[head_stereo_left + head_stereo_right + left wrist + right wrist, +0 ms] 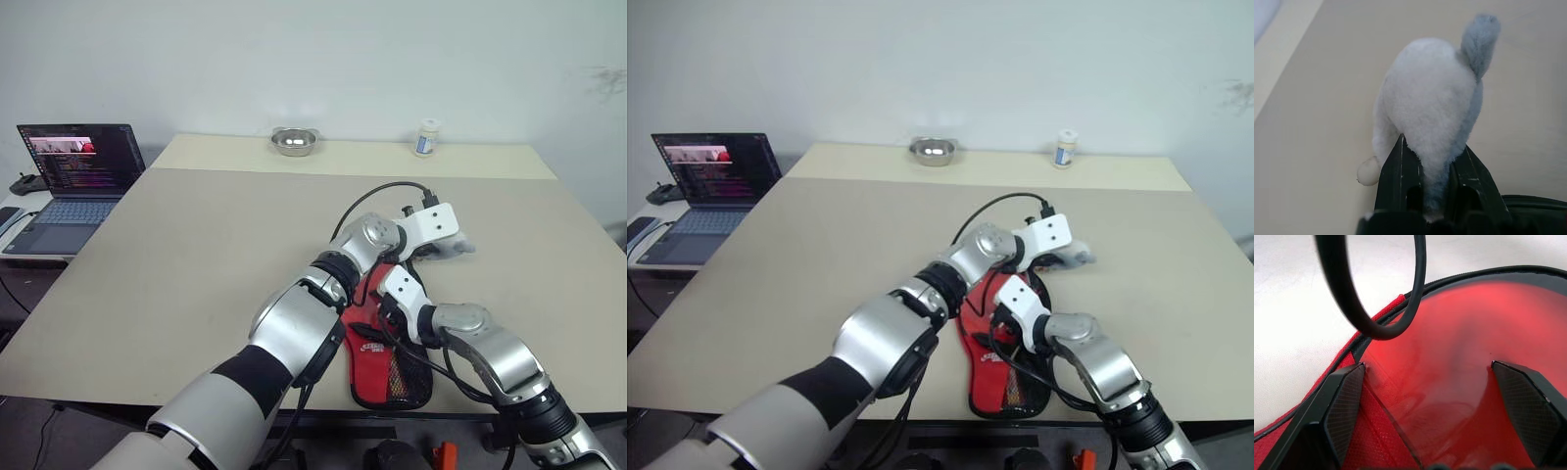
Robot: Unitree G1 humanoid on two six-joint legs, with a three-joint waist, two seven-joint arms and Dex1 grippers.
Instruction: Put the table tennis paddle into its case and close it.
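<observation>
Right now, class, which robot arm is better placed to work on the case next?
Right, probably. The right gripper hangs open directly over the case, while the left gripper is shut on a grey-white plush toy just past the case.

The 2 eye views sit up high on the head, looking forward and down across the tan table (196,255) toward the back wall, a laptop (78,181) off to the left. They share nearly the same scene, just offset sideways a bit. The left wrist view looks along its fingers (1398,171), super close on a grey-white plush toy (1430,103) with tabletop behind. The right wrist view is jammed right up against the case (1449,357), a black cable (1376,298) looping across in front.
</observation>
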